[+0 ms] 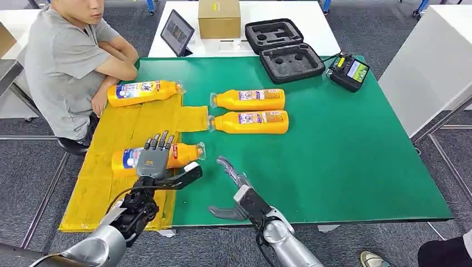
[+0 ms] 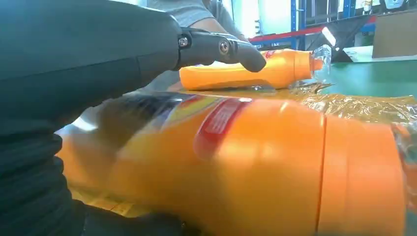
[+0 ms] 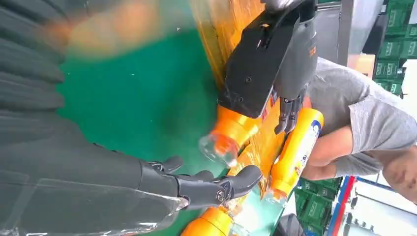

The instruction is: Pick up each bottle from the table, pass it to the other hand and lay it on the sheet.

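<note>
My left hand (image 1: 154,161) lies over the orange plastic bottle with a red and blue label (image 1: 167,156), which rests on its side on the near left part of the crinkly yellow film sheet (image 1: 119,130) covering the left end of the green table mat (image 1: 356,156). My fingers are stretched flat across the top of its body and the thumb is down beside it, so I cannot tell whether I am pressing it down or merely resting there; nothing is clasped. My right hand (image 1: 231,181) hovers just right of it over bare green, fingers apart, holding nothing.

Another orange bottle (image 1: 143,92) lies at the sheet's far end, beside the forearm of a seated person in a grey shirt (image 1: 61,67). Two more orange bottles (image 1: 250,111) wait side by side on the mat right of the sheet, caps pointing left; these I judge are next.

They look like rigid, smooth plastic, likely full and moderately heavy, and round enough to roll. The glossy label and clear wrap over the cap end look slippery. I would take one around the middle of the body, fingers wrapped across its width, leaving one end free for the other hand to receive it.
</note>
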`<act>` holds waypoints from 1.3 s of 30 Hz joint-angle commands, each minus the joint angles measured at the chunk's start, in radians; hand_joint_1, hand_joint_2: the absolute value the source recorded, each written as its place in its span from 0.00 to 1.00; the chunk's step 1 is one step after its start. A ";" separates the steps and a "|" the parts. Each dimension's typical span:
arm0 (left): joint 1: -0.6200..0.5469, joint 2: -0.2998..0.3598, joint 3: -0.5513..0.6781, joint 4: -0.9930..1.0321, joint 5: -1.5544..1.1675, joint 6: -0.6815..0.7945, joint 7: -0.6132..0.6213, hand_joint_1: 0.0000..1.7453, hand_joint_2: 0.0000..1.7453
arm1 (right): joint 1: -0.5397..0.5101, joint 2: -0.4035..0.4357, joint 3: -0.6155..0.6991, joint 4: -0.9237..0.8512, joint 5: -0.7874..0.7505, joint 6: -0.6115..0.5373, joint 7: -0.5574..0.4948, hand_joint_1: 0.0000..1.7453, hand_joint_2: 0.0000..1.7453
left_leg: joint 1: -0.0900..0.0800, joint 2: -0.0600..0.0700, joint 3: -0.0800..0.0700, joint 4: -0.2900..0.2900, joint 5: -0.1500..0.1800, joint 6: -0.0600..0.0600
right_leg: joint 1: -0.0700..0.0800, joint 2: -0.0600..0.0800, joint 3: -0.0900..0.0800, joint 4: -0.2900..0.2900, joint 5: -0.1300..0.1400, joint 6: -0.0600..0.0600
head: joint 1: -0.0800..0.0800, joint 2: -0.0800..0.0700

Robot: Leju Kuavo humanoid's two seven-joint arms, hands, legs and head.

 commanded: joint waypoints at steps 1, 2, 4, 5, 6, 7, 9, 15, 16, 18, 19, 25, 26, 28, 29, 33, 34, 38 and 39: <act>0.022 0.007 -0.006 0.042 -0.020 -0.015 0.005 0.00 1.00 | -0.057 0.014 -0.017 0.097 -0.002 0.006 -0.007 0.00 1.00 | 0.000 0.002 0.005 -0.001 -0.002 -0.001 | 0.000 0.004 0.004 -0.001 -0.001 -0.001 | 0.000 0.000; 0.024 0.005 -0.010 0.036 -0.027 -0.012 0.003 0.00 1.00 | -0.058 0.014 -0.018 0.099 -0.002 0.007 -0.008 0.00 1.00 | 0.000 0.002 0.004 -0.001 -0.001 -0.001 | 0.000 0.003 0.003 -0.001 -0.001 -0.001 | 0.000 0.000; 0.043 -0.012 -0.020 -0.026 -0.036 0.014 -0.032 0.00 1.00 | -0.056 0.010 -0.022 0.103 0.000 0.006 -0.014 0.00 1.00 | 0.000 0.002 0.005 -0.001 -0.002 -0.002 | 0.000 0.003 0.005 -0.001 -0.001 -0.001 | 0.000 0.000; 0.056 -0.020 -0.026 -0.062 -0.039 0.013 -0.037 0.00 1.00 | -0.053 0.009 -0.024 0.102 0.000 0.006 -0.015 0.00 1.00 | 0.000 0.001 0.004 -0.001 -0.001 -0.001 | 0.000 0.002 0.003 -0.001 -0.001 -0.001 | 0.000 0.000; 0.084 -0.027 -0.047 -0.136 -0.047 0.019 -0.054 0.00 1.00 | -0.048 0.008 -0.029 0.098 0.001 0.003 -0.015 0.00 1.00 | 0.000 0.001 0.005 -0.001 -0.002 -0.001 | 0.000 0.002 0.004 -0.001 -0.001 -0.001 | 0.000 0.000; 0.107 -0.032 -0.060 -0.191 -0.047 0.011 -0.059 0.00 1.00 | -0.044 0.008 -0.029 0.096 0.002 0.003 -0.015 0.00 1.00 | 0.000 0.000 0.003 -0.001 -0.001 -0.001 | 0.000 0.001 0.003 -0.001 -0.001 -0.001 | 0.000 0.000; 0.154 -0.033 -0.093 -0.303 -0.041 -0.024 -0.070 0.00 1.00 | -0.038 0.003 -0.025 0.090 0.000 0.000 -0.015 0.00 1.00 | 0.000 -0.001 0.003 0.000 -0.001 -0.001 | 0.000 0.000 0.003 -0.001 -0.001 -0.001 | 0.000 0.000; 0.260 -0.006 -0.230 -0.574 0.055 -0.133 -0.152 0.00 0.00 | -0.008 -0.016 -0.024 0.056 -0.023 -0.017 -0.015 0.00 1.00 | 0.000 -0.001 0.000 0.000 -0.001 -0.001 | 0.000 0.000 0.000 -0.001 -0.001 0.000 | 0.000 0.000; 0.264 -0.005 -0.233 -0.581 0.055 -0.134 -0.151 0.00 0.00 | -0.007 -0.017 -0.024 0.054 -0.023 -0.017 -0.015 0.00 1.00 | 0.000 -0.002 0.001 0.000 -0.002 -0.001 | 0.000 -0.001 0.002 0.000 -0.002 -0.001 | 0.000 0.000; 0.265 -0.001 -0.235 -0.587 0.059 -0.137 -0.150 0.00 0.00 | -0.006 -0.016 -0.024 0.054 -0.023 -0.017 -0.015 0.00 1.00 | 0.000 -0.001 -0.001 0.000 -0.001 -0.001 | 0.000 -0.001 -0.001 -0.001 -0.001 -0.001 | 0.000 0.000; 0.269 0.003 -0.241 -0.597 0.071 -0.135 -0.159 0.00 0.00 | -0.006 -0.016 -0.025 0.054 -0.023 -0.018 -0.015 0.00 1.00 | 0.000 -0.002 0.000 0.001 -0.002 -0.001 | 0.000 -0.001 0.001 0.000 -0.002 -0.001 | 0.000 0.000; 0.299 0.029 -0.294 -0.703 0.167 -0.125 -0.217 0.00 0.00 | 0.004 -0.015 -0.026 0.044 -0.022 -0.018 -0.015 0.00 1.00 | 0.000 -0.001 0.000 0.000 -0.002 -0.001 | 0.000 0.000 0.000 0.000 -0.002 -0.001 | 0.000 0.000; 0.299 0.029 -0.294 -0.703 0.167 -0.125 -0.217 0.00 0.00 | 0.004 -0.015 -0.026 0.044 -0.022 -0.018 -0.015 0.00 1.00 | 0.000 -0.001 -0.001 0.000 -0.002 -0.001 | 0.000 0.000 0.000 -0.001 -0.001 -0.001 | 0.000 0.000; 0.299 0.035 -0.305 -0.710 0.188 -0.132 -0.224 0.00 0.00 | 0.004 -0.016 -0.025 0.042 -0.022 -0.019 -0.015 0.00 1.00 | 0.000 0.000 0.000 0.000 -0.002 -0.001 | 0.000 0.001 0.000 -0.001 -0.001 -0.001 | 0.000 0.000; 0.302 0.042 -0.320 -0.725 0.224 -0.110 -0.251 0.00 0.00 | 0.007 -0.017 -0.020 0.033 -0.024 -0.020 -0.015 0.00 1.00 | 0.000 0.000 -0.001 0.000 -0.001 -0.001 | 0.000 0.000 -0.001 -0.001 -0.001 -0.001 | 0.000 0.000; 0.309 0.046 -0.335 -0.764 0.302 -0.052 -0.300 0.00 1.00 | 0.023 -0.020 0.000 -0.020 -0.035 -0.036 -0.015 0.00 1.00 | 0.000 -0.001 0.001 0.001 -0.003 -0.002 | 0.001 0.000 0.002 0.000 -0.003 -0.001 | 0.000 0.000; 0.309 0.046 -0.335 -0.764 0.302 -0.052 -0.300 0.00 1.00 | 0.023 -0.020 0.000 -0.020 -0.035 -0.036 -0.015 0.00 1.00 | 0.000 0.000 -0.001 0.000 -0.002 -0.001 | 0.000 0.000 -0.001 0.000 -0.001 -0.001 | 0.000 0.000; 0.307 0.046 -0.335 -0.764 0.302 -0.052 -0.300 0.00 1.00 | 0.024 -0.019 0.000 -0.021 -0.035 -0.036 -0.015 0.00 1.00 | 0.000 -0.001 0.000 0.000 -0.002 -0.001 | 0.000 0.000 0.000 -0.001 -0.002 -0.001 | 0.000 0.000; 0.307 0.046 -0.335 -0.764 0.302 -0.052 -0.300 0.00 1.00 | 0.024 -0.019 0.000 -0.021 -0.035 -0.036 -0.015 0.00 1.00 | 0.000 -0.001 -0.001 0.000 -0.001 -0.001 | 0.000 0.000 0.000 -0.001 -0.001 -0.001 | 0.000 0.000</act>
